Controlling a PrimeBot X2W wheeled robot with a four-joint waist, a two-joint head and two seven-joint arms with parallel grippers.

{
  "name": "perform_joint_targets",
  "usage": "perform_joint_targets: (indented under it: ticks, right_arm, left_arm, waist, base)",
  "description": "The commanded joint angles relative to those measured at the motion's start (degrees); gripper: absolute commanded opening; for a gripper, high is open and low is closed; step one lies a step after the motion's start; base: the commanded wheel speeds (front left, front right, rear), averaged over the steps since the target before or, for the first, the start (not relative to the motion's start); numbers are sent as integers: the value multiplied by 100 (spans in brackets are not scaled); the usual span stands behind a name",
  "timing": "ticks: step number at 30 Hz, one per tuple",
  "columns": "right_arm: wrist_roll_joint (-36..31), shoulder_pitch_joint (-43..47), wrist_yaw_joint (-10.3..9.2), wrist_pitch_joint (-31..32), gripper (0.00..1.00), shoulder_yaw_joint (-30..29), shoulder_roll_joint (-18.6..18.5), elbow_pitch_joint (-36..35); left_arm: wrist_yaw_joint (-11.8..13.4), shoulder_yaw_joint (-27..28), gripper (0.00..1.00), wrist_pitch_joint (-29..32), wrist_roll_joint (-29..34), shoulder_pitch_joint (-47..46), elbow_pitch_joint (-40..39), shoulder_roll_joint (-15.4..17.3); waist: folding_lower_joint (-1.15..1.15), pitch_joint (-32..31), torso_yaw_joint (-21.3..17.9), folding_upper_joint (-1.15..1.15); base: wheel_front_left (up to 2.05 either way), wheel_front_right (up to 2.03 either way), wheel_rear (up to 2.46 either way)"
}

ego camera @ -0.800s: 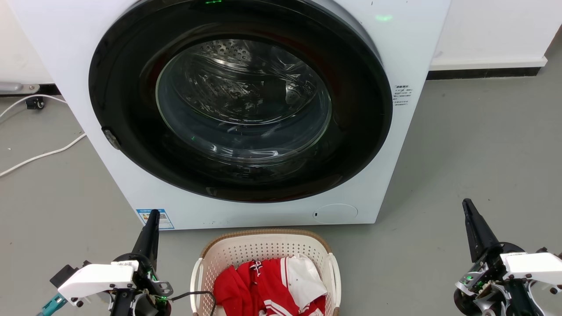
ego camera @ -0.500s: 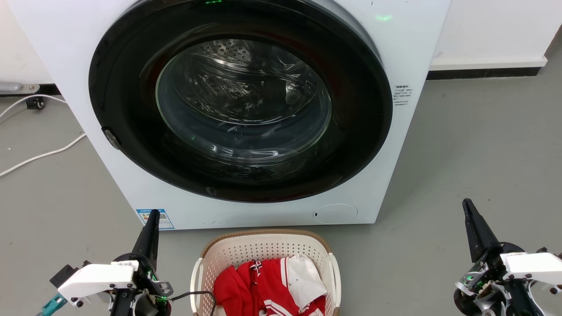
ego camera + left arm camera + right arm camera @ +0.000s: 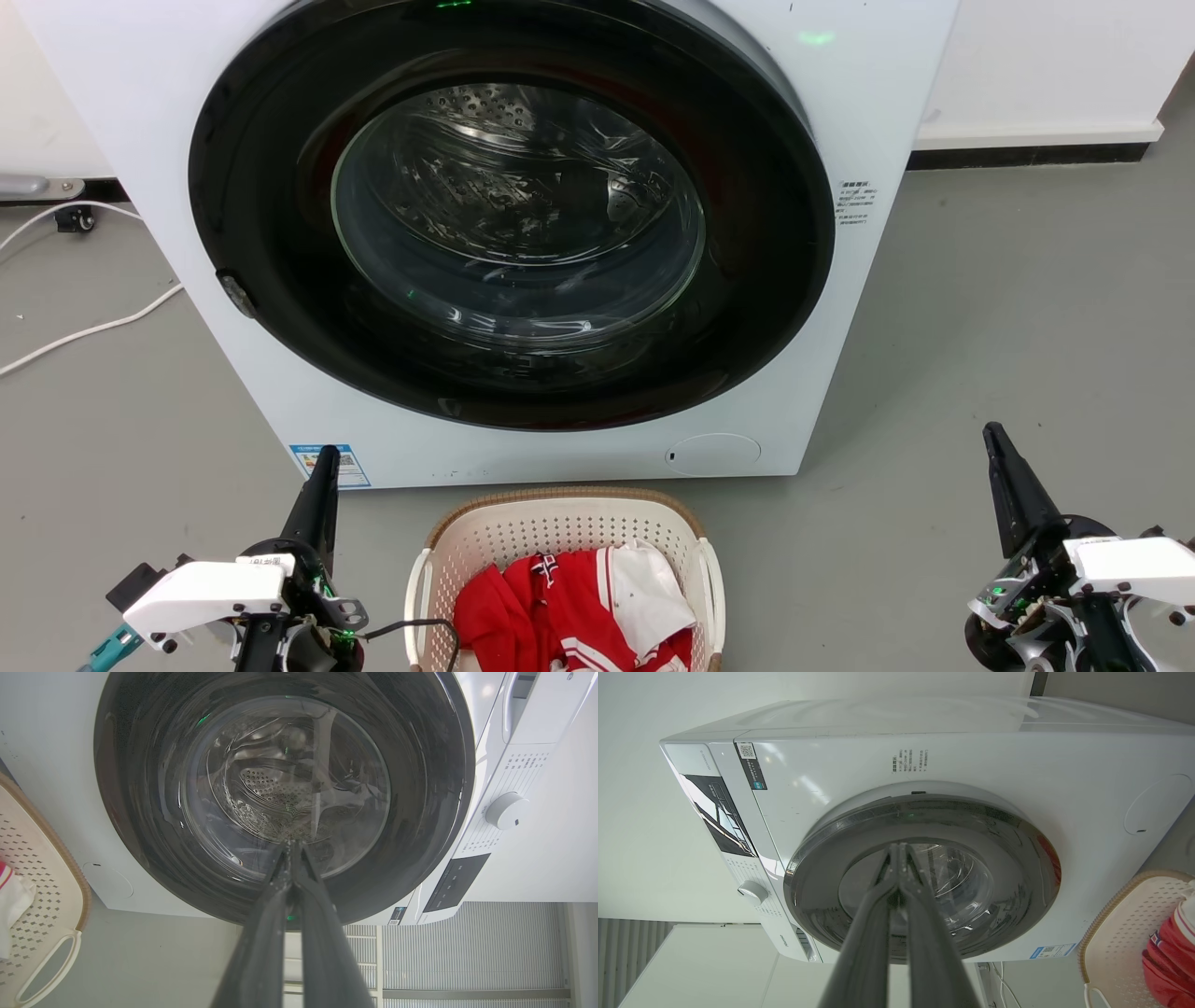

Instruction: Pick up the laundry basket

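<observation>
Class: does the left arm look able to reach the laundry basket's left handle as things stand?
Probably yes: the left gripper, shut, sits beside the laundry basket, with open floor between it and that handle.

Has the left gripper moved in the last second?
No. In the head view the left gripper still overlaps the blue sticker on the washer at the same spot as before.
</observation>
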Motion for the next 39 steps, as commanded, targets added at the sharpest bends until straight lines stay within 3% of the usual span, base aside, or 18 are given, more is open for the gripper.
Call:
perform_joint_targets:
  ticks: [1, 12, 13, 24, 39]
  right_arm:
    - [23, -64, -2, 5, 0, -4, -20, 1]
    - [23, -64, -2, 5, 0, -4, -20, 1]
    - [-3, 0, 0, -4, 100, 1, 0, -1]
    - [-428, 100, -1, -241, 100, 39, 9, 37]
    - [-2617, 190, -1, -632, 100, 211, 4, -491]
  left_arm:
    - [-24, 9, 0, 13, 0, -46, -21, -4]
    - [-24, 8, 0, 13, 0, -46, -21, -4]
    - [0, -3, 100, -4, 0, -1, -2, 0]
    - [1, -51, 100, -240, 319, 102, -82, -10]
    - [102, -128, 100, -631, 2190, 133, -483, -6]
  waist:
    - [0, 0, 0, 0]
    - [0, 0, 0, 0]
    - [0, 0, 0, 0]
    - [0, 10, 0, 0]
    - [0, 46, -4, 0]
  base:
    - [0, 0, 0]
    - [0, 0, 0]
    - [0, 0, 0]
    - [0, 0, 0]
    - [0, 0, 0]
